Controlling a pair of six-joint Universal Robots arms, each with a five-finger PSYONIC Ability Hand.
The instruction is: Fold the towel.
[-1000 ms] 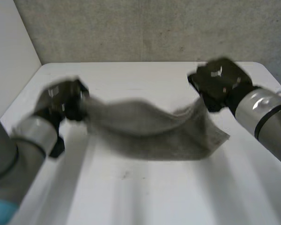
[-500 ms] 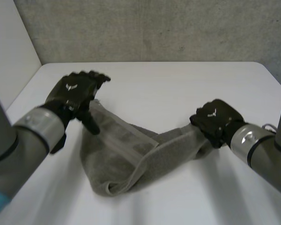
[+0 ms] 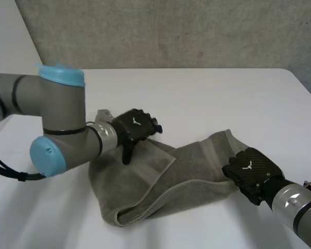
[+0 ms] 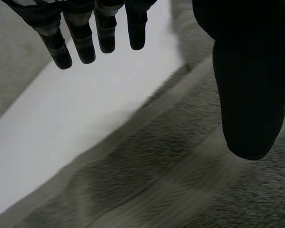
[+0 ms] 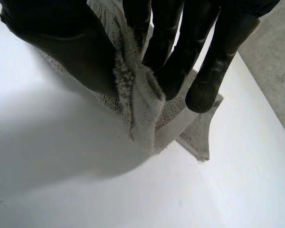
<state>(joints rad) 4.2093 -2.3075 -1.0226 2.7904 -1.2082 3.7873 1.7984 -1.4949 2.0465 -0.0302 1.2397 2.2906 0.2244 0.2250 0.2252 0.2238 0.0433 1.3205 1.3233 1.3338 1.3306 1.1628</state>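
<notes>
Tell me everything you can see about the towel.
The towel is grey-green terry with a woven band, lying rumpled and loosely folded over itself on the white table. The right robot hand pinches its right-end edge between thumb and fingers; the left robot hand is open over the folded flap.

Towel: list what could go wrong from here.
1. The right hand pinches only a small bit of the towel's edge; a pull could slip it free.
2. The left hand is open over the folded flap, gripping nothing, so that pull might drag the towel askew.
3. The towel lies skewed, so the fold may end uneven.
</notes>
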